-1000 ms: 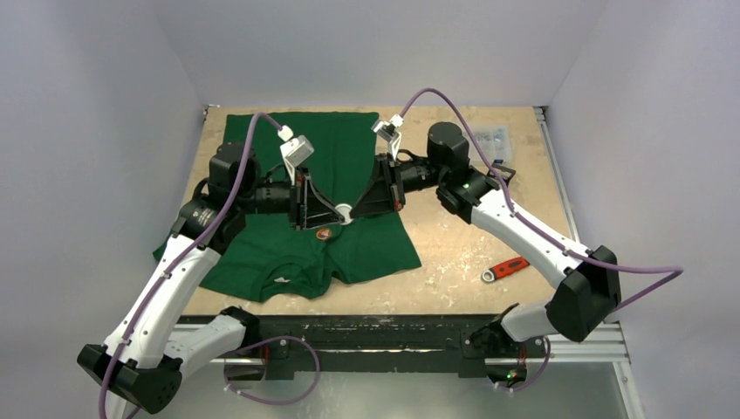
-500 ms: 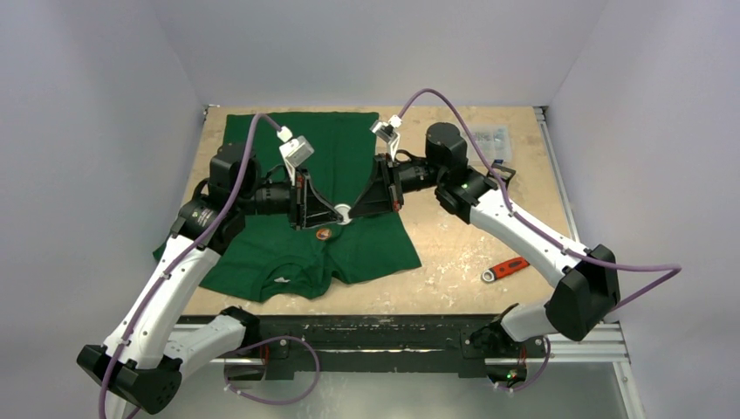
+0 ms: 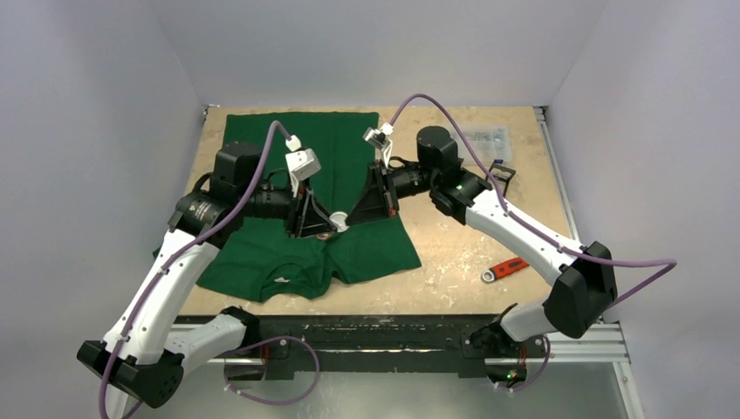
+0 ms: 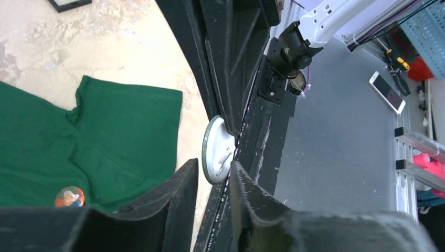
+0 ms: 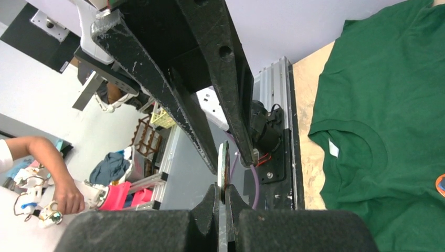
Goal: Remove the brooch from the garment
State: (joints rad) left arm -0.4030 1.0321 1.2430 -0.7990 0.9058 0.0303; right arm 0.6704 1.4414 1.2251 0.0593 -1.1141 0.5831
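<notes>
The dark green T-shirt [image 3: 262,257] lies flat on the table, with its white neck label [image 3: 281,280] near the front edge. It also shows in the left wrist view [image 4: 105,131] and the right wrist view [image 5: 388,105]. A round white-backed brooch [image 3: 342,223] is held above the shirt. My right gripper [image 3: 350,218] is shut on the brooch's rim [image 5: 223,165]. My left gripper [image 3: 328,229] is open, and its fingertips [image 4: 190,170] flank the brooch [image 4: 218,149] with a narrow gap. A second round orange badge [image 4: 69,197] sits on the shirt and also shows in the right wrist view [image 5: 441,185].
A red-handled wrench [image 3: 506,268] lies on the wooden table at the right front. A clear plastic box [image 3: 489,137] lies at the back right. The two grippers meet tip to tip over the shirt's middle.
My left wrist has rotated and moved slightly toward the front, closing in on the white-backed brooch. My right gripper has shifted left and slightly down with the brooch in it.
</notes>
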